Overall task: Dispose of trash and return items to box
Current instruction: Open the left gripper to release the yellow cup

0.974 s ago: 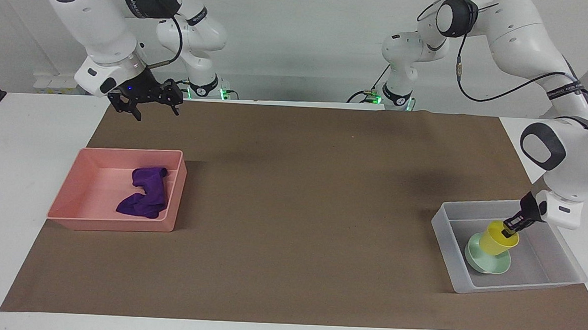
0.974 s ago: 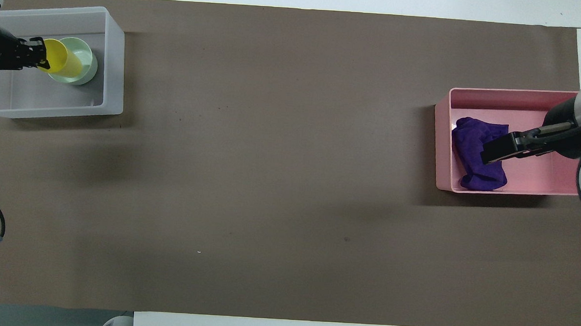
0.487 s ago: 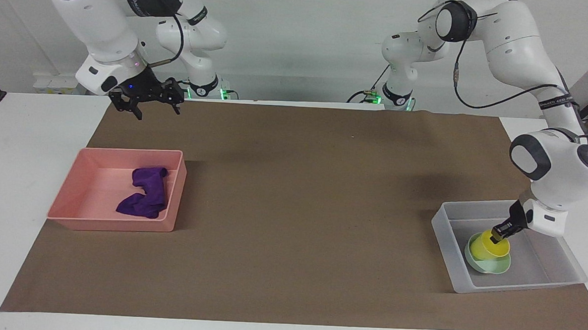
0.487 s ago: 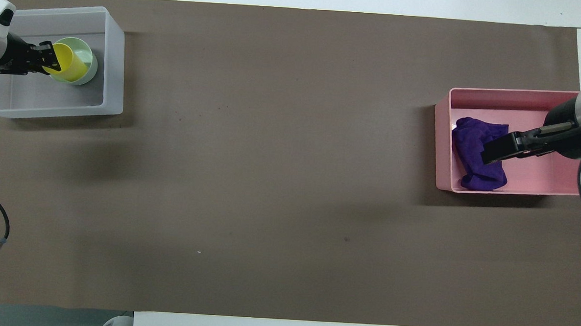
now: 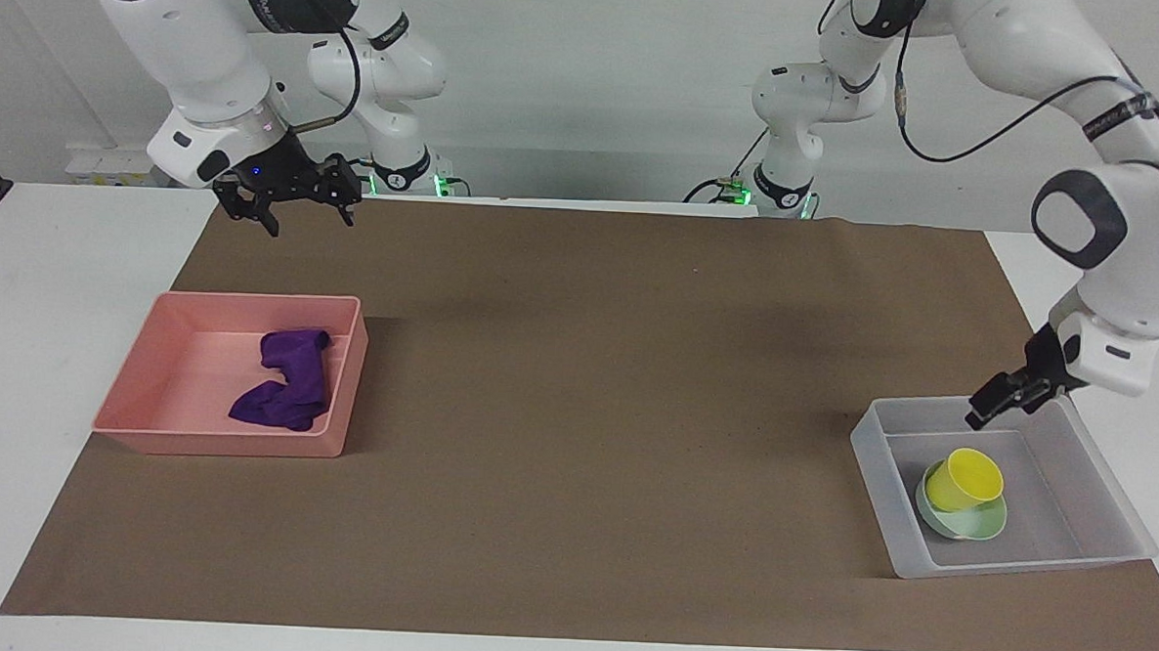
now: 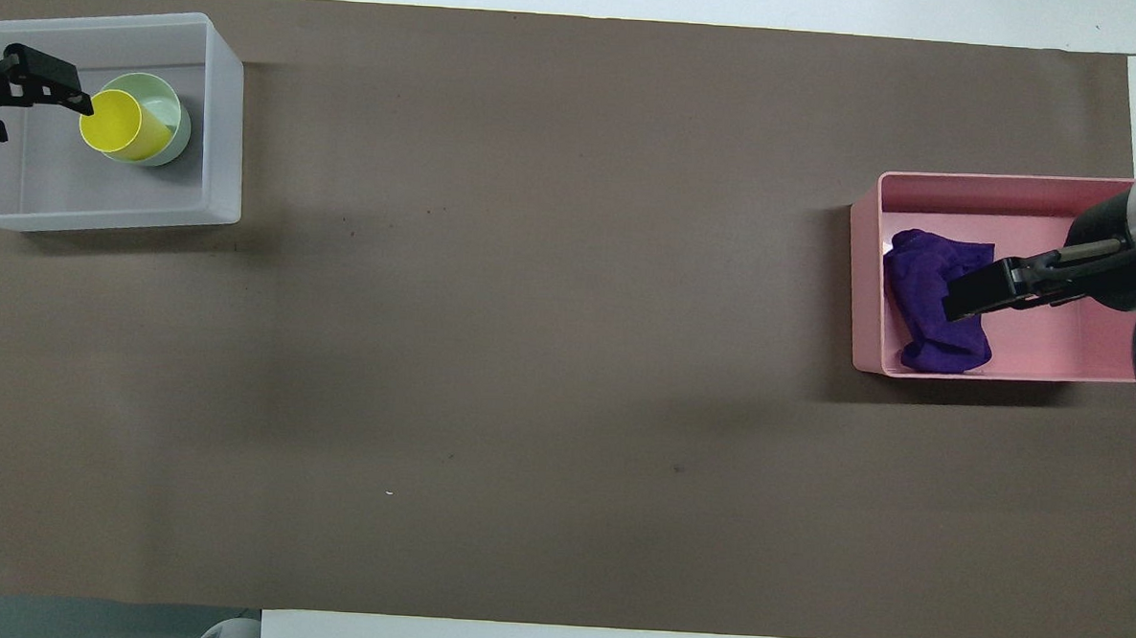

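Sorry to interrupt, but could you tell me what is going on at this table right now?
The tidy-up looks nearly done. The yellow cup sits tilted in the mint-green bowl inside the clear-grey bin at the left arm's end of the table. The left gripper hangs empty above the bin's rim, touching neither. The purple cloth lies in the pink tray at the right arm's end, and the right gripper waits open, up in the air and clear of the tray.

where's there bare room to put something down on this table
The brown mat lies bare between the pink tray and the clear bin. The tray's end away from the purple cloth is free. The bin is crowded where the yellow cup sits in the green bowl.
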Motion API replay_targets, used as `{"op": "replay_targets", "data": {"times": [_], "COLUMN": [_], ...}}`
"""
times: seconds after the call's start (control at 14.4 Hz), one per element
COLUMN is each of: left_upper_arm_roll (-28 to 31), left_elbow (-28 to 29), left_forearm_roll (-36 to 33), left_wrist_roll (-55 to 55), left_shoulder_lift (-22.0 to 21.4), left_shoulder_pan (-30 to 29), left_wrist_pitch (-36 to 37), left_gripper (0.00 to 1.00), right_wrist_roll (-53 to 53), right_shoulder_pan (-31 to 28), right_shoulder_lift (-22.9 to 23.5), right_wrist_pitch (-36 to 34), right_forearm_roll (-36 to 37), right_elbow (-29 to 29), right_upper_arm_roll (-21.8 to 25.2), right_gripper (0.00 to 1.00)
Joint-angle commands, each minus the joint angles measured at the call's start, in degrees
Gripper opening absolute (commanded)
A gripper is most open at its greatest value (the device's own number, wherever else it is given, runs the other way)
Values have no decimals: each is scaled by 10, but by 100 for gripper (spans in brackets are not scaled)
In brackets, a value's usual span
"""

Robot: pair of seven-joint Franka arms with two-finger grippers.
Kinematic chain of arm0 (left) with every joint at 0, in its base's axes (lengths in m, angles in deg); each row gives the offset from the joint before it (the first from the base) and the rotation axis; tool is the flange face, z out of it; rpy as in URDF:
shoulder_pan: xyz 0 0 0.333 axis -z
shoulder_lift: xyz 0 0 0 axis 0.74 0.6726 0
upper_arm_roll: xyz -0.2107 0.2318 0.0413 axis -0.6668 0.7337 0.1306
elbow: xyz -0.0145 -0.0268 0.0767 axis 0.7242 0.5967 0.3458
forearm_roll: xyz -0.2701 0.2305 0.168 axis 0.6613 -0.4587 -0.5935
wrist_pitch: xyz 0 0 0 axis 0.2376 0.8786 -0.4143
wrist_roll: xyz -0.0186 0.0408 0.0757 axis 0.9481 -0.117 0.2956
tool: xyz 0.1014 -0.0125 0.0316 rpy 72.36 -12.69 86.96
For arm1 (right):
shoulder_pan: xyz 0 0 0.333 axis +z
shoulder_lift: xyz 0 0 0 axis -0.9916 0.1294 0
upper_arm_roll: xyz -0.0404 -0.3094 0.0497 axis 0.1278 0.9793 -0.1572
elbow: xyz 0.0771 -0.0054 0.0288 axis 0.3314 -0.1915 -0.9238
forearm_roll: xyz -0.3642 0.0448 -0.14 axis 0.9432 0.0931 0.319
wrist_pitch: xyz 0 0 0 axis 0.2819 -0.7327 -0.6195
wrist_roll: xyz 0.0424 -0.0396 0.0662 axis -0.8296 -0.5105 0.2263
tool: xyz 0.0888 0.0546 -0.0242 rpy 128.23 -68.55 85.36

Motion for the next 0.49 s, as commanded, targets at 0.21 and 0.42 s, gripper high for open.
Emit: {"op": "replay_targets", "data": {"times": [0.21,0.42], "left_upper_arm_roll": [2,2], "left_elbow": [134,126], "left_forearm_roll": [-36,-38], "left_wrist_roll": [38,52], "left_shoulder_lift": [-187,-185], "left_shoulder_pan": [54,57], "left_wrist_pitch": [91,92], "left_gripper": [100,100], "right_wrist_roll": [-5,-9], "right_shoulder_pan": [-1,0], "right_shoulder_lift": [-12,-12], "right_wrist_pitch": [11,19], "right_forearm_roll": [-1,-1], "right_elbow": [-12,-12], "right_upper_arm_roll": [4,4], "right_gripper": [100,100]}}
